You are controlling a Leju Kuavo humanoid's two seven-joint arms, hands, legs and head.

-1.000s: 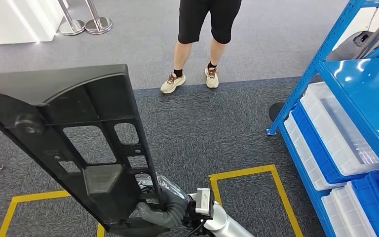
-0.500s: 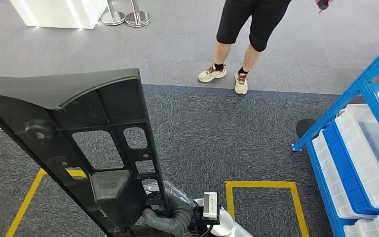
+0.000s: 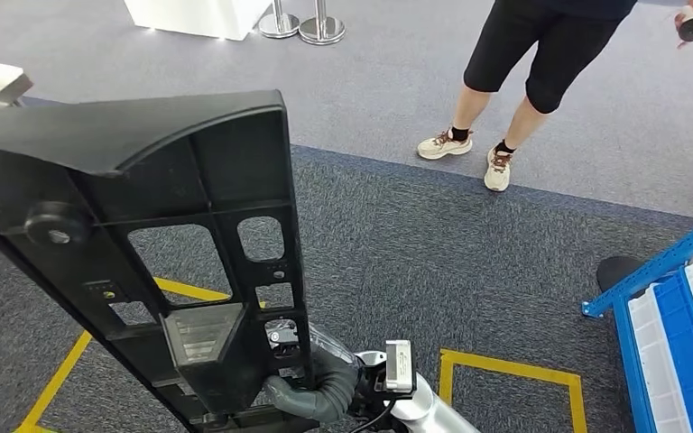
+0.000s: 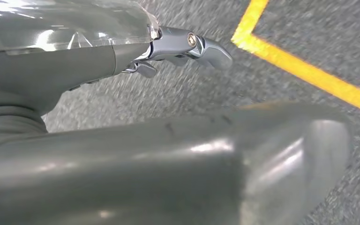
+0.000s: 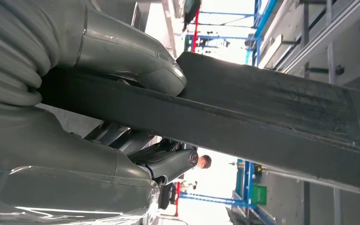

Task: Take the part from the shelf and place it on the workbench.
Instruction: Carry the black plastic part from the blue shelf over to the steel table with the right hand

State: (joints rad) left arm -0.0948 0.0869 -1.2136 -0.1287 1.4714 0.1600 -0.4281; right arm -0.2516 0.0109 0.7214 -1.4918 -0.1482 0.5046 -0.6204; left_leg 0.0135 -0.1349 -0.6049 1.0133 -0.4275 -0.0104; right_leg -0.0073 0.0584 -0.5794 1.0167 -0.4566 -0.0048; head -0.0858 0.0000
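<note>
most of the long black ribbed plastic part (image 3: 144,244) shows in the head view. the right hand (image 3: 311,392) grasps its lower end, holding it upright above grey carpet (image 3: 433,262). the left hand (image 4: 122,154) hangs released, fingers apart.

Grey carpet floor (image 3: 388,244) runs beneath and beyond the right hand (image 3: 311,392); yellow tape lines (image 3: 514,370) lie on it just beside the hand; a blue shelf (image 3: 659,307) stands farther right; a person's shoes (image 3: 469,153) stand well ahead.
</note>
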